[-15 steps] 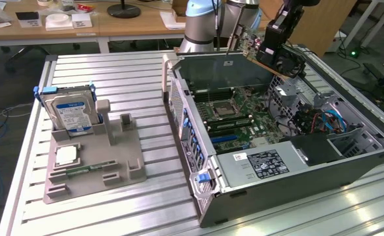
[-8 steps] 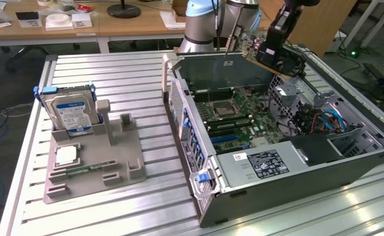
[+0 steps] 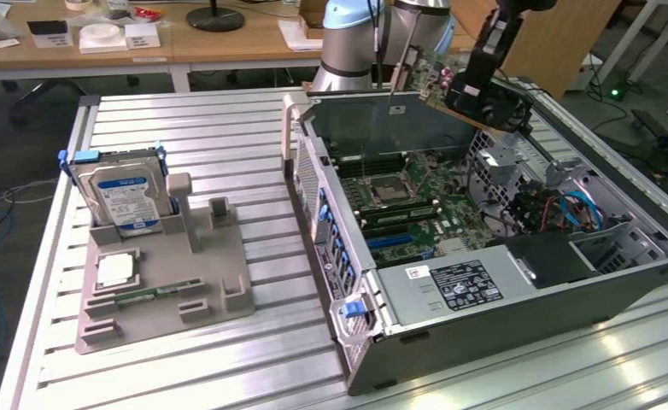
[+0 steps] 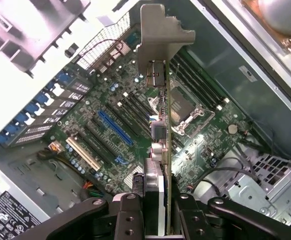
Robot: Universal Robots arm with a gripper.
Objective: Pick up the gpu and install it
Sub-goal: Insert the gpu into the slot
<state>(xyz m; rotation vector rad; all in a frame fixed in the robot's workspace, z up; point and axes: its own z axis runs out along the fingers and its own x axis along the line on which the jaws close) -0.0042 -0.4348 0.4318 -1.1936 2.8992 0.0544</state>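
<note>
Install step under way: claw (image 3: 477, 85) pinching gpu (image 3: 435, 79), open case (image 3: 539, 312) beneath claw. We judge seating needs card edge squared over blue slot (image 4: 116, 127).

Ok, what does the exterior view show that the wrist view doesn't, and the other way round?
Exterior view's extras: the blue-labelled hard drive standing in a grey holder on the slatted table. Wrist view's extras: the gpu seen edge-on between the jaws, and a round coin cell on the board. Shared: the gpu held above the open case's motherboard.
</note>
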